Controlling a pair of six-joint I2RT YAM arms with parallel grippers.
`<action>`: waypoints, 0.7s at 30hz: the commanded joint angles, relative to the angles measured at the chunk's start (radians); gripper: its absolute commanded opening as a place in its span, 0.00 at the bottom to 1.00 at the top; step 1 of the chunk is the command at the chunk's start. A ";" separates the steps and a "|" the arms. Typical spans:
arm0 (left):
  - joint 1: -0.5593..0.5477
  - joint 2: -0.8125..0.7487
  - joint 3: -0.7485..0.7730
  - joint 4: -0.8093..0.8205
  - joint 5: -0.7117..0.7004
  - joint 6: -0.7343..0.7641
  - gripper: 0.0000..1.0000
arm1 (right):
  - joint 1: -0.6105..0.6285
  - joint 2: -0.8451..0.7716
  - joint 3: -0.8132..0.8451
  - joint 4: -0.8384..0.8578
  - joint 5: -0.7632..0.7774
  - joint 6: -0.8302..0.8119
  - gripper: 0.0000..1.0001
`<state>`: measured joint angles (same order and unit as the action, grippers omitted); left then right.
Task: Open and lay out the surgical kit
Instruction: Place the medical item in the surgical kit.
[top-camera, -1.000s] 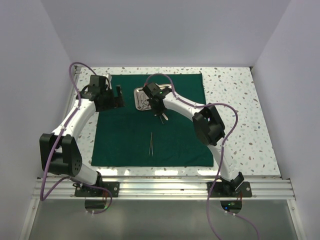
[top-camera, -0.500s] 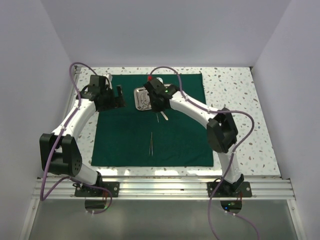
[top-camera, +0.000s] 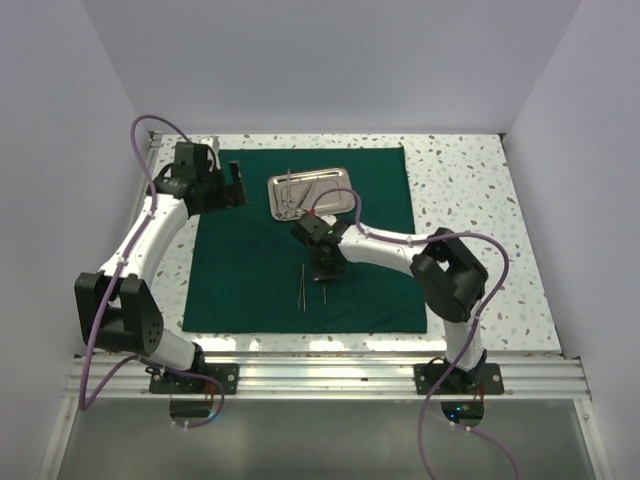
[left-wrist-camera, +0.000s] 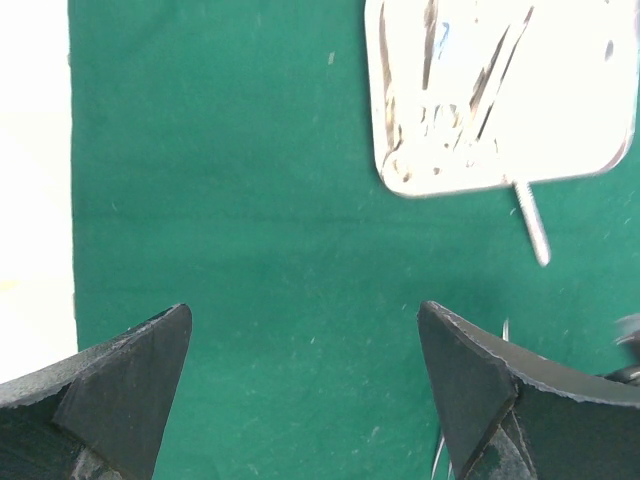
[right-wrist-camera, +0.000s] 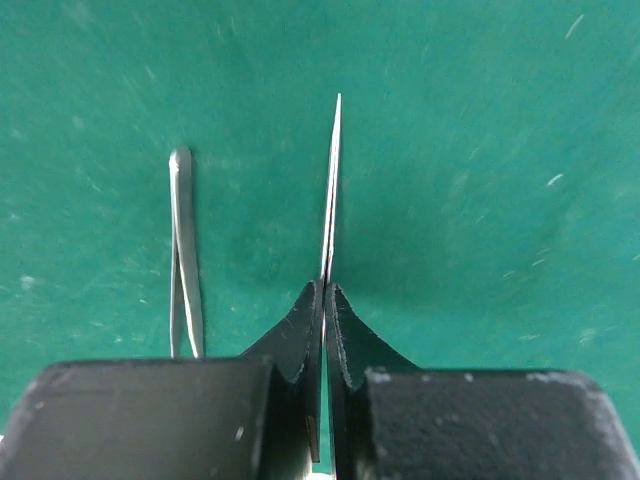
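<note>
The right fingers (right-wrist-camera: 300, 335) are clenched on a thin steel instrument (right-wrist-camera: 332, 170), its tip over the green cloth (top-camera: 250, 270), just beside tweezers (right-wrist-camera: 183, 250) lying there. The left fingers (left-wrist-camera: 130, 370) hang released, wide apart, over the cloth near the steel tray (top-camera: 338, 185). The cloth lies on the speckled tabletop (top-camera: 470, 200).

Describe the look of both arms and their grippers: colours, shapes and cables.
Both the left arm and right arm have white tubular links joined by bulky black joint housings. A purple cable loops loosely along each. The left gripper and right gripper are black, with matte wedge-shaped fingers tapering to thin tips. Black bases bolt to a silver rail.
</note>
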<state>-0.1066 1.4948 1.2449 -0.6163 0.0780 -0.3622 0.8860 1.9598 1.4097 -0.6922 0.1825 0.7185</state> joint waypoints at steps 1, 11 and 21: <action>0.002 -0.013 0.090 -0.014 -0.037 0.017 0.99 | 0.050 -0.081 -0.040 0.101 0.005 0.117 0.00; -0.008 -0.097 0.084 -0.062 -0.040 0.008 0.99 | 0.162 -0.064 -0.054 0.166 0.037 0.216 0.00; -0.008 -0.168 0.036 -0.099 -0.060 0.020 0.99 | 0.168 -0.079 0.038 0.001 0.158 0.184 0.69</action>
<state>-0.1123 1.3605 1.3022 -0.7055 0.0231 -0.3557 1.0592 1.9232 1.3754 -0.6209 0.2317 0.9173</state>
